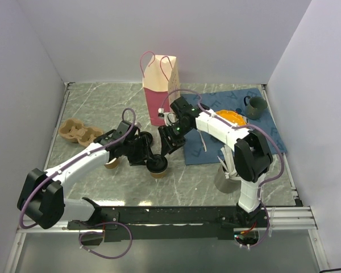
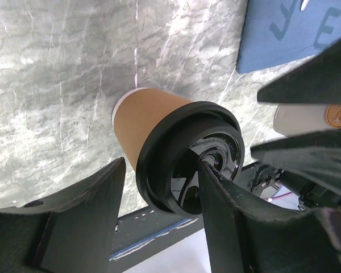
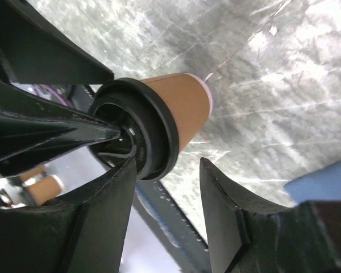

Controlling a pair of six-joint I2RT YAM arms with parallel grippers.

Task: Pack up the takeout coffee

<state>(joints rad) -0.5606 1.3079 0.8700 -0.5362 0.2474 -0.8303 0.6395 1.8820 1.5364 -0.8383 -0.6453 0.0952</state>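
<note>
Flanking one takeout coffee (image 1: 158, 166), left gripper (image 2: 162, 166), right gripper (image 3: 168, 163); both parted

Cardboard carrier (image 1: 77, 131); blue mat (image 1: 224, 99); green mug (image 1: 254, 106)

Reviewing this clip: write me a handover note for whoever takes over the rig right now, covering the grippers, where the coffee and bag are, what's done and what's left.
Left gripper: open, fingers either side of the black lid, one fingertip over its top; no clamp visible.
Right gripper: open, close beside the cup, nothing between its fingers.
Takeout coffee: lid on, standing on the table, nearer the arms than the paper bag and apart from it.
Paper bag: upright at the far side.
Done: cup is lidded.
Left: grasp the cup, carry it to the bag, lower it in.
</note>
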